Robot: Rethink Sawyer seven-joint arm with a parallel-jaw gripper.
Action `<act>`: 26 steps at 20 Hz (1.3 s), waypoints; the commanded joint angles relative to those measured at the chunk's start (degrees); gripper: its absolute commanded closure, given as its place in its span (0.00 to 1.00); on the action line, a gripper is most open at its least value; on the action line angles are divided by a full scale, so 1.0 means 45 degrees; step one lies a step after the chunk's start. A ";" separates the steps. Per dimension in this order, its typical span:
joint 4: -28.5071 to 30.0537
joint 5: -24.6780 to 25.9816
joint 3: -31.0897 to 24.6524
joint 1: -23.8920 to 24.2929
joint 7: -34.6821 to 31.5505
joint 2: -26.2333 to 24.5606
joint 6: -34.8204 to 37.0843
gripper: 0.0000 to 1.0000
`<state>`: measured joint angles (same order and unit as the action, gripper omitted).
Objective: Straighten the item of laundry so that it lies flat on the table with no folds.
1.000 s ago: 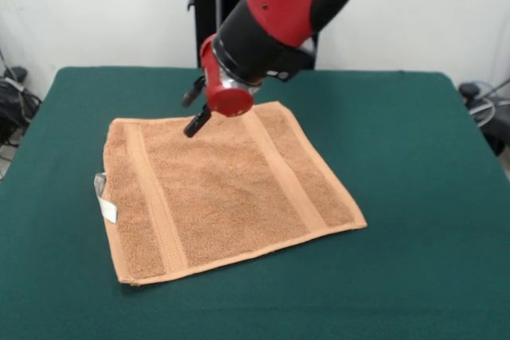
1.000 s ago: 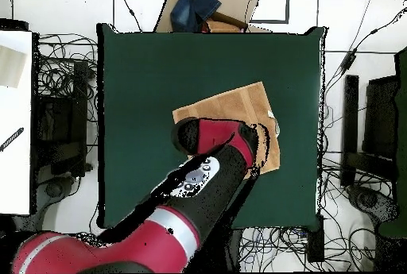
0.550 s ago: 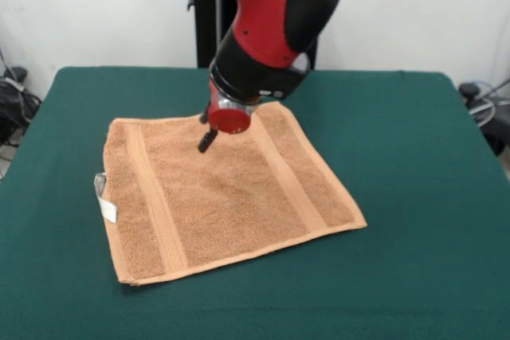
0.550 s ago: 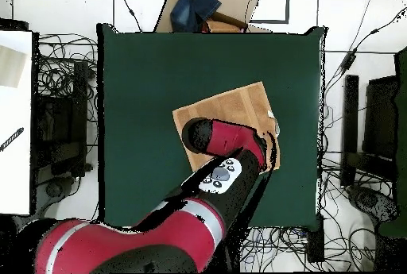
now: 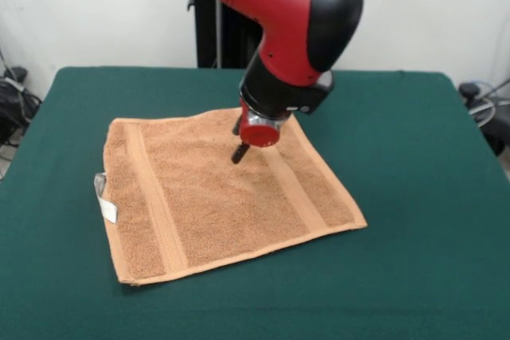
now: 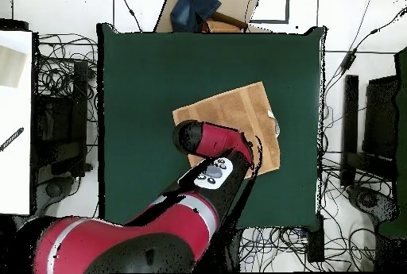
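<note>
One towel [image 5: 227,197] lies spread on the table [image 5: 414,197], orange-tan, roughly square and turned a little askew to the table's edges. In the front view it sits left of the table's middle, well clear of all four edges. Two woven bands run across it, one near its left side and one right of its centre, and a white loop tag [image 5: 104,201] sticks out from its left edge onto the green cloth. The surface looks flat; no fold shows in the part not covered by the arm.

The red and black arm [image 5: 291,21] comes down from above and bends at a bulky joint over the towel's far half. Its gripper [image 5: 238,151] points down and toward the left, the dark tip at or just above the terry near the right band. The jaws are apart. In the overhead view the arm hides the gripper and part of the towel.
</note>
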<state>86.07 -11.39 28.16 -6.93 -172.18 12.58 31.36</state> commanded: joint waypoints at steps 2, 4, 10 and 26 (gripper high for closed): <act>0.1127 -0.0892 -0.1591 -0.0331 -0.1671 0.0410 0.0865 0.00; 0.1207 -0.0869 -0.1611 -0.0228 -0.1495 0.0456 0.0757 0.00; 0.1243 -0.0837 -0.1581 -0.0145 -0.1326 0.0440 0.0664 0.00; 0.0817 -0.1039 -0.1485 -0.0408 -0.1854 -0.0300 0.0441 0.00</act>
<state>87.99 -12.63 28.16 -8.01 -172.18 14.56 31.36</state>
